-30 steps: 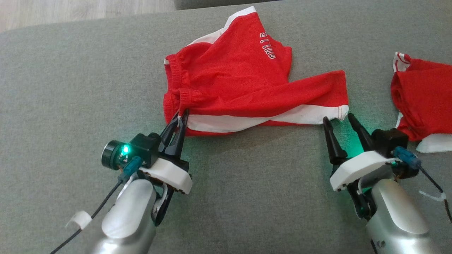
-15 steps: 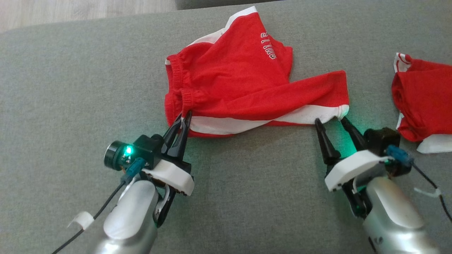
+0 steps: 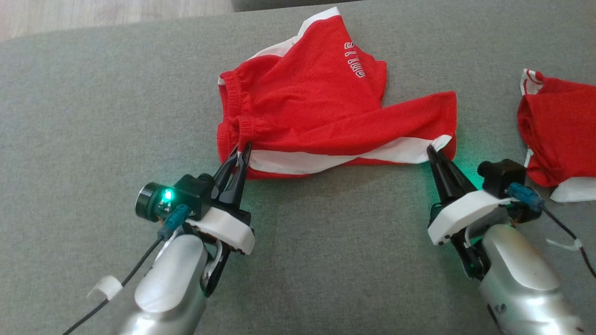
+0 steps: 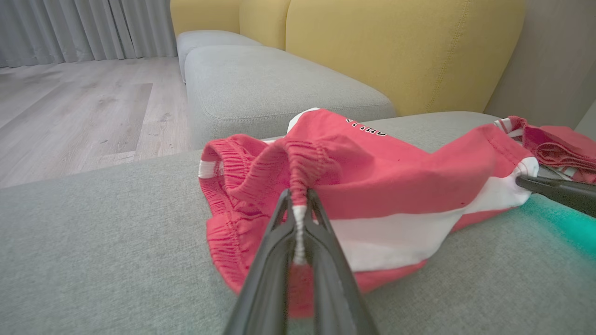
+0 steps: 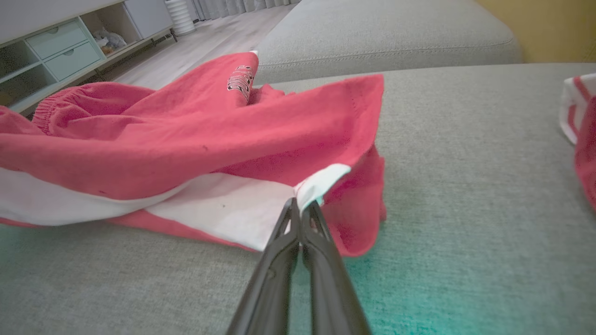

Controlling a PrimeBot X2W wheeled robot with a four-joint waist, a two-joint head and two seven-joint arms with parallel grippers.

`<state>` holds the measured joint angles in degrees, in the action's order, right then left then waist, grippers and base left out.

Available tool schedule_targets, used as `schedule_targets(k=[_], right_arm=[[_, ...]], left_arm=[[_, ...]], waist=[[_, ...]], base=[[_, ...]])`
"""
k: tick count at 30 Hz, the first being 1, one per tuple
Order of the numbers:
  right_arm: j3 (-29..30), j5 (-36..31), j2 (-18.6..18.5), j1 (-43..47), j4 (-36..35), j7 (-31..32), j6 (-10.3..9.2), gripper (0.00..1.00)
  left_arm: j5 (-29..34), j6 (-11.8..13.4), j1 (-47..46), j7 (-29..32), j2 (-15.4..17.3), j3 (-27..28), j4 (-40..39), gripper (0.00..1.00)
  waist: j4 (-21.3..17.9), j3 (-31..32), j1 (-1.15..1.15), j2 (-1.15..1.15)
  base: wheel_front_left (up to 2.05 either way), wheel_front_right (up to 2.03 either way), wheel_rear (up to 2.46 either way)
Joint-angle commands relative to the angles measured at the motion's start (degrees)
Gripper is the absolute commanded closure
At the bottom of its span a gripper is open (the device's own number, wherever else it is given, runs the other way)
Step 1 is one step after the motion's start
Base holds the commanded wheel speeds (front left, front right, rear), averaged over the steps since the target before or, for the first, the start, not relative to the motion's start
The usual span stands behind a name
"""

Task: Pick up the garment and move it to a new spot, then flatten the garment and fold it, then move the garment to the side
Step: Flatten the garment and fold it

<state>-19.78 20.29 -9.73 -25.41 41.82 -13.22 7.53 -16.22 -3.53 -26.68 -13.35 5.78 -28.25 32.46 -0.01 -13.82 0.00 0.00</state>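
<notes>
Locate garment [image 3: 321, 107]: red shorts with white side stripe, crumpled on grey cushion [image 3: 93, 116], toward 12 o'clock from centre of head view. Note one leg twisted across toward 3 o'clock and waistband [image 4: 298, 158] bunched at 9 o'clock.

Confirm left gripper [image 3: 242, 150] at 7 o'clock of garment, fingers pressed together on gathered waistband elastic; check in left wrist view. Confirm right gripper [image 3: 430, 150] at 4 o'clock of garment, fingers closed on white hem corner [image 5: 321, 181]; check in right wrist view, noting thin fold of cloth at the very fingertips.

Anticipate the following faults on lifting:
- Slip at right grip. Probable cause: shallow bite on a single corner, loaded by garment weight or sideways pull
- Retained twist. Probable cause: leg folded over body, arms spread too little to shake it out
- Skewed lay-down. Probable cause: several layers gathered at waistband against one thin layer at hem
- Snag on second red garment [image 3: 554, 139], at 3 o'clock, near right wrist. Probable cause: right forearm swept that way

Raise both ends together, with low tension
</notes>
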Motion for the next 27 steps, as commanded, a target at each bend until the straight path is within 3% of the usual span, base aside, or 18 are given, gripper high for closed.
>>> schedule_targets(k=[1,19,27], right_arm=[[-0.82,0.82,-0.89,-1.32,-1.59,-1.21,-0.04,1.0],[0.37,2.88,-8.11,3.35,-14.63,-1.75,-0.04,1.0],[1.37,3.3,-13.67,1.79,-23.84,-1.76,-0.04,1.0]], left_arm=[[-0.54,0.32,-2.12,-0.38,1.31,1.53,-1.86,1.0],[-3.0,0.49,-3.2,-0.6,2.94,3.3,-5.02,1.0],[-3.51,-0.48,-9.28,2.12,4.44,3.75,-8.93,1.0]], waist=[[-0.01,0.48,0.0,0.0],[-0.67,5.47,0.0,0.0],[-0.75,7.71,0.0,0.0]], base=[[0.0,0.0,0.0],[0.0,0.0,0.0],[0.0,0.0,0.0]])
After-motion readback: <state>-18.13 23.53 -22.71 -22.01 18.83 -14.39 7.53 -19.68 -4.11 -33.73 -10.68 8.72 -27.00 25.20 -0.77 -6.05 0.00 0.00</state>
